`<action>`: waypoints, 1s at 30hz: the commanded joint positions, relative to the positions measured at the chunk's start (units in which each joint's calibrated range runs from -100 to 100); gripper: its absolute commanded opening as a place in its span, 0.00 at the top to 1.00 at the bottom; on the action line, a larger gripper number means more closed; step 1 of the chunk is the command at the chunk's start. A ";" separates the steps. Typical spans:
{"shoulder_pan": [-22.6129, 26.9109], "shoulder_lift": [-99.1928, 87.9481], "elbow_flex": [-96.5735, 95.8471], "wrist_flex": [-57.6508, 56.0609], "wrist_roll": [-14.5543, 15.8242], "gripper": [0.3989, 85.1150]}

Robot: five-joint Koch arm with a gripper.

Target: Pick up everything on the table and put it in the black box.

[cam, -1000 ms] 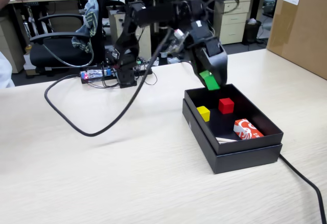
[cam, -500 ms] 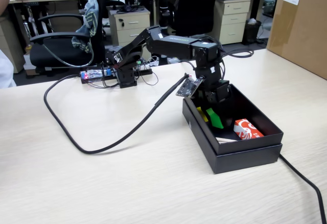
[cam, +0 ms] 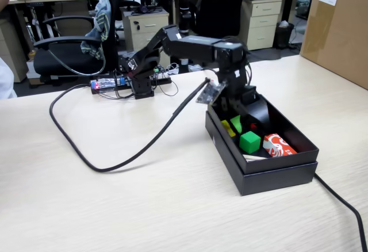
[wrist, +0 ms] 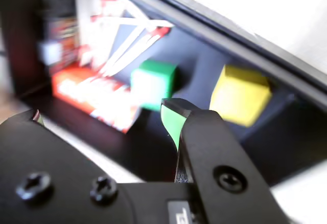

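**Gripper open above the box floor, green cube lying loose ahead of it**

Gripper (wrist: 102, 112) jaws stand spread apart with nothing between them. One jaw carries a bright green pad (wrist: 171, 124) on its inner face, and the other is a broad black plate with two screws. In the fixed view the arm (cam: 195, 48) bends down from its base, so that the gripper (cam: 238, 119) hangs inside the black box (cam: 276, 177).

The green cube (wrist: 153, 83) rests on the box floor just beyond the padded jaw's tip, clear of both jaws. In the fixed view the green cube (cam: 250, 141) sits near the middle of the box, in front of the gripper and toward the camera.

A yellow cube (wrist: 240, 93) lies beside it, close to the box's long wall (wrist: 245, 45), on the right in the wrist view. In the fixed view the yellow cube (cam: 228, 128) is on the left. A red and white packet (cam: 279, 145) lies on the green cube's other side, glossy and printed; the print is too blurred to read.

The box is matte black with low straight walls, nested in a matching black base. It stands on the pale wood-grain table (cam: 115, 217). A thick black cable (cam: 115, 163) loops over the tabletop from the arm's wrist. A brown cardboard carton (cam: 339, 27) stands at the far right edge, well apart from the box.
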 commanded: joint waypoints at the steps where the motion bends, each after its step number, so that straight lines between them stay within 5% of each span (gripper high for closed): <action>1: -0.88 -20.94 -0.47 0.04 -0.15 0.45; 15: -12.45 -80.84 -56.77 20.86 -1.71 0.40; 30: -13.38 -114.92 -102.92 41.42 -1.03 0.39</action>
